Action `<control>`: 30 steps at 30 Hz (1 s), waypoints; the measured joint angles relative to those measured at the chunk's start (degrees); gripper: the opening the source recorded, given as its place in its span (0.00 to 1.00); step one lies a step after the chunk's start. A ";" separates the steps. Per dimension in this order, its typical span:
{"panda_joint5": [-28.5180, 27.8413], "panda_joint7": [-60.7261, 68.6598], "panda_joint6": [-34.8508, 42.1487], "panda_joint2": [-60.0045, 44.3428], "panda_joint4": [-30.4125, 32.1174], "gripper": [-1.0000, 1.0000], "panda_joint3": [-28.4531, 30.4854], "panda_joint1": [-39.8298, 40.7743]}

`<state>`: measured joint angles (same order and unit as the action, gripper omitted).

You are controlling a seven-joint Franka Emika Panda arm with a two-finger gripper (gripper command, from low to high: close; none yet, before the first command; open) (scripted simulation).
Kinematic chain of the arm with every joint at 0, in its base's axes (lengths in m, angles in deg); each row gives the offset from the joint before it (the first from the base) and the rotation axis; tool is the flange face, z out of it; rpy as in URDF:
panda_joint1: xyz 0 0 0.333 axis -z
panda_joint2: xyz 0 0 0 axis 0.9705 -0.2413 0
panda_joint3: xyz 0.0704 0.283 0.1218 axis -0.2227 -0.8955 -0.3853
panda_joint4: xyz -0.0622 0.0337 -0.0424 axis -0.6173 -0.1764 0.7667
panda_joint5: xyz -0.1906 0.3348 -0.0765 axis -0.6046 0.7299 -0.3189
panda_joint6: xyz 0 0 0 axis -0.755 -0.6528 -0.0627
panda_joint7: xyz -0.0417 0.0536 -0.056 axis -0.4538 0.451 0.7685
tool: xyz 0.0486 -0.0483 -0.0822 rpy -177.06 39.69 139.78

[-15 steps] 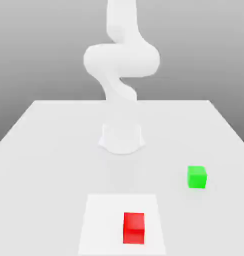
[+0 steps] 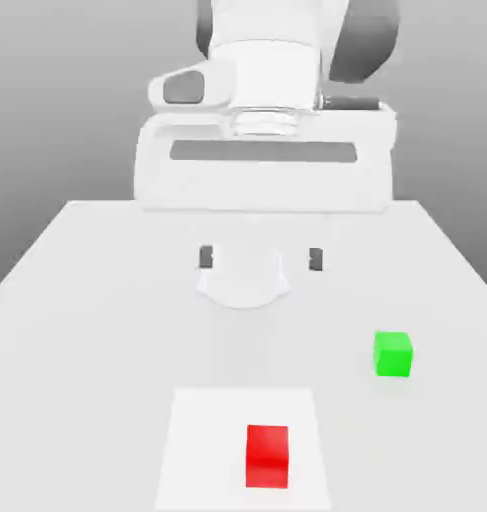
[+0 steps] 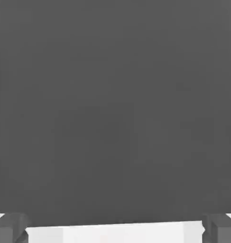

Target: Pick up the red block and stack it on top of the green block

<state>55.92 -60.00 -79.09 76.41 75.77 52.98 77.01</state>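
Gripper (image 2: 259,258) upper centre of exterior view, fingers (image 2: 206,257) spread wide, nothing between. Red block (image 2: 267,456) at bottom centre on paler square patch (image 2: 202,450) of table (image 2: 87,300). Green block (image 2: 393,354) right of centre, well apart from red.

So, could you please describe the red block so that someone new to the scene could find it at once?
Start at the white table and find the paler square patch at its near edge. The red block sits on that patch, toward the exterior view's right. The only other cube, the green block, lies off the patch, further right.
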 joint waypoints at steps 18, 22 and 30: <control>-1.28 -2.73 -16.96 -28.26 3.42 0.00 0.74 -1.59; -1.08 -2.58 -15.74 -26.83 3.64 0.00 0.48 -1.39; 4.79 -2.03 -6.89 -10.93 10.47 0.00 -6.55 -8.69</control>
<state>60.71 -62.02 -85.98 65.49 86.24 46.44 68.32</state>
